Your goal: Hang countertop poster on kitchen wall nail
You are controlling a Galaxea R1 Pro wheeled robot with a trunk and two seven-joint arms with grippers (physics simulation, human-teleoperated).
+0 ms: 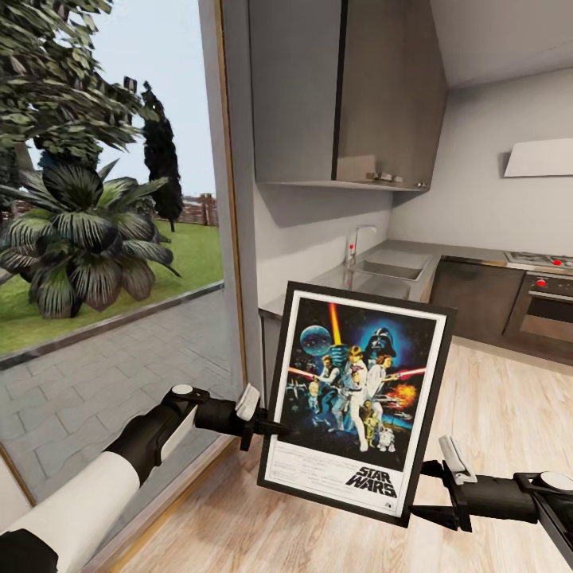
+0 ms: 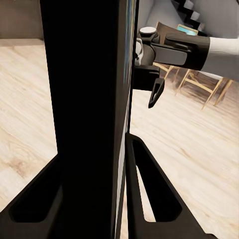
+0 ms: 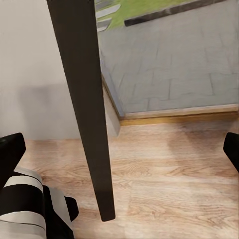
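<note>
Framed Star Wars poster (image 1: pixel 356 401), black frame and white border: one, centre of the frame.
Black robot arms with jaws: two, the left gripper (image 1: pixel 256 423) at lower left, the right gripper (image 1: pixel 446 495) at lower right.
Shiny grey steel bench (image 1: pixel 446 253): one, L-shaped.
Inset sink (image 1: pixel 387 274): one.
Tap (image 1: pixel 357 241): one.
Grey wall cabinets (image 1: pixel 344 91): two doors.
Oven (image 1: pixel 549 310): one, right edge.
Wooden chairs (image 2: pixel 199 79): two, upper right in the left wrist view.

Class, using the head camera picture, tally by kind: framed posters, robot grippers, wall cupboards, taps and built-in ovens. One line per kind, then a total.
Black-framed Star Wars poster: 1
Black robot grippers, left and right: 2
Grey wall cupboard: 1
Steel tap: 1
Dark built-in oven: 1
Total: 6
</note>
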